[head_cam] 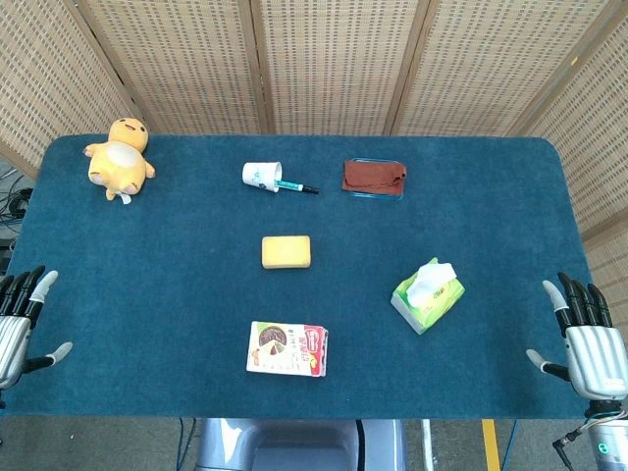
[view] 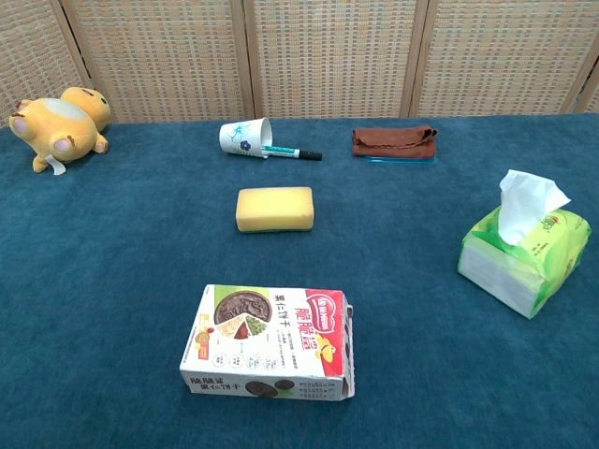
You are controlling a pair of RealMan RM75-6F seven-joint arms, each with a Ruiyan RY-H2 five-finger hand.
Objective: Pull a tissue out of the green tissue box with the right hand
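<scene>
The green tissue box lies on the blue table at centre right, with a white tissue sticking up out of its top. In the chest view the same box shows at the right, its tissue standing up. My right hand rests at the table's right front edge, well to the right of the box, fingers spread and holding nothing. My left hand sits at the left front edge, fingers apart and empty. Neither hand appears in the chest view.
A yellow sponge lies mid-table. A snack box lies near the front. At the back are a plush animal, a tipped paper cup with a marker, and a brown cloth on a tray.
</scene>
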